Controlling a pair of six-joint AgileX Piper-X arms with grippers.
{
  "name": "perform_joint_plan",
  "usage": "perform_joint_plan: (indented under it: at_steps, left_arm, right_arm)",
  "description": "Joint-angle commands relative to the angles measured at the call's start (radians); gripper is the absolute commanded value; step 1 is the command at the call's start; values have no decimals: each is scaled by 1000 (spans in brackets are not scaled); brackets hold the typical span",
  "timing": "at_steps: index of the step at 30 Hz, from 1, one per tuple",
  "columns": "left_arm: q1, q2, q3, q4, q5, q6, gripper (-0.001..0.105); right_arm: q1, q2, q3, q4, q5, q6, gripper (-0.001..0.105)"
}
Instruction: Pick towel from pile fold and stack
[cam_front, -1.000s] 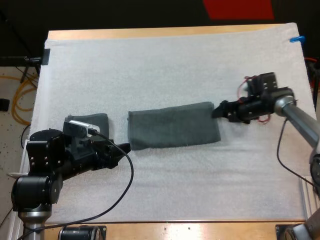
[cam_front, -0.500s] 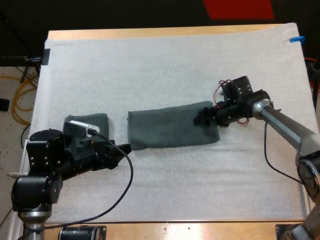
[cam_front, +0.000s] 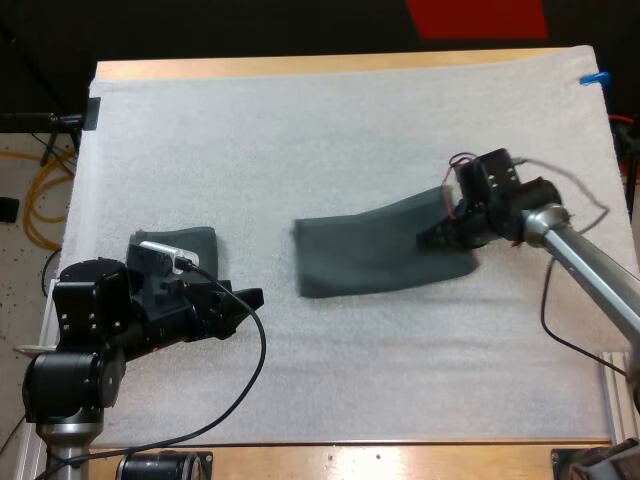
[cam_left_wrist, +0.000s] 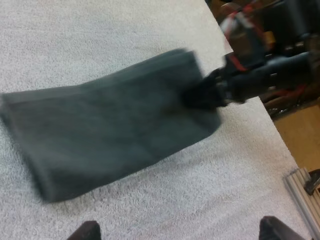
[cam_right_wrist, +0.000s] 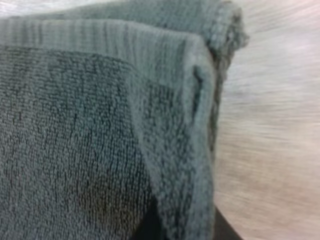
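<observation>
White mat (cam_front: 300, 130), towel (cam_front: 368, 262) in right hand (cam_front: 434, 238)

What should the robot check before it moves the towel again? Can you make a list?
1. The right pincer grips the folded towel at its right end: ok.
2. The towel's layers lie together at the gripped edge, seen in the right wrist view: ok.
3. The left pincer is open and apart from that towel: ok.
4. The folded towel is on top of the other towel: not ok, it lies apart on the mat.
5. The other towel is neatly folded: cannot tell, the left arm covers part of it.
</observation>
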Motion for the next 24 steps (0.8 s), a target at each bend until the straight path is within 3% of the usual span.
perform_joint_plan:
  at_steps: [1, 5, 7, 10, 13, 20, 24]
  left_arm:
    - [-5, -3, -7, 1, 13, -3, 62]
    - [-5, -3, -7, 1, 13, -3, 62]
    - [-5, -3, -7, 1, 13, -3, 62]
    - [-5, -3, -7, 1, 13, -3, 62]
    - [-5, -3, -7, 1, 13, -3, 62]
    - [-21, -3, -7, 1, 14, -3, 62]
    - [-77, -3, -7, 1, 14, -3, 62]
  right_arm:
    - [-2, -31, 0, 35, 219, -62, 1]
    - [-2, -109, 0, 66, 503, -227, 1]
    - [-2, -134, 0, 66, 546, -259, 1]
    - [-2, -155, 0, 70, 526, -253, 1]
    - [5, -155, 0, 84, 413, -183, 1]
    - [10, -94, 0, 41, -24, 167, 1]
    - [20, -30, 0, -29, -141, 286, 1]
